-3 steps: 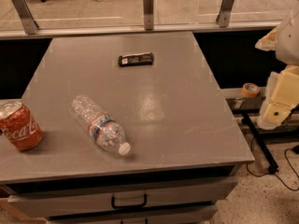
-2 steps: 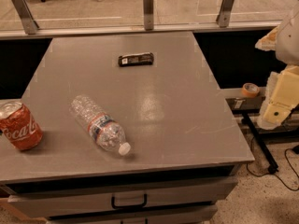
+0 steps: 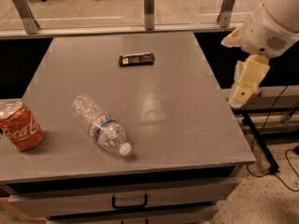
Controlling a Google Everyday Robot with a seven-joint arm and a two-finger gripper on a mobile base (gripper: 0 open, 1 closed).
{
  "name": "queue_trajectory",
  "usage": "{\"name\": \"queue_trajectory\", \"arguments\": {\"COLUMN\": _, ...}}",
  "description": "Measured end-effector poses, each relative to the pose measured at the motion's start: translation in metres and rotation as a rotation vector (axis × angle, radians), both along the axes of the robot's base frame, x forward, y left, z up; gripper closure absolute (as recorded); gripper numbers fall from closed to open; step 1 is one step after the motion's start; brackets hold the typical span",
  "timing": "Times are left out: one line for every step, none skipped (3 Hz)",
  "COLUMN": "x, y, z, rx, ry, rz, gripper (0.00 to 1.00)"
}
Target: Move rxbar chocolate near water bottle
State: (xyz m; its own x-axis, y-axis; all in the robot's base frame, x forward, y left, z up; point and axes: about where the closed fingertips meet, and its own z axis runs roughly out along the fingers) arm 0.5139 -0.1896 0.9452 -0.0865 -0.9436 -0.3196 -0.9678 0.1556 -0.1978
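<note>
Our gripper (image 3: 243,90) hangs beyond the table's (image 3: 187,139) right edge; its claw is wide apart. The rxbar chocolate (image 3: 136,59) lies flat at far centre, well apart from the water bottle (image 3: 100,130). We judge the bar light, thin and slick, best pinched across its narrow width.

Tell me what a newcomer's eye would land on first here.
The red cola can at the left edge of the grey table stands out most, with a clear water bottle lying on its side to its right, near the front. A black snack bar lies alone toward the far side, and the robot's cream gripper hangs beyond the table's right edge.
</note>
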Motion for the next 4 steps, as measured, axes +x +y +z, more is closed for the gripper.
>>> {"name": "queue_trajectory", "arguments": {"x": 0.049, "y": 0.029, "z": -0.028, "rx": 0.163, "ry": 0.009, "rz": 0.051, "gripper": 0.0}}
{"name": "queue_trajectory", "arguments": {"x": 0.103, "y": 0.073, "z": -0.049, "rx": 0.375, "ry": 0.012, "rz": 0.093, "gripper": 0.0}}
{"name": "queue_trajectory", "arguments": {"x": 0.104, "y": 0.074, "z": -0.049, "rx": 0.382, "ry": 0.008, "rz": 0.09, "gripper": 0.0}}
{"name": "queue_trajectory", "arguments": {"x": 0.118, "y": 0.086, "z": -0.048, "rx": 0.478, "ry": -0.045, "rz": 0.046, "gripper": 0.0}}
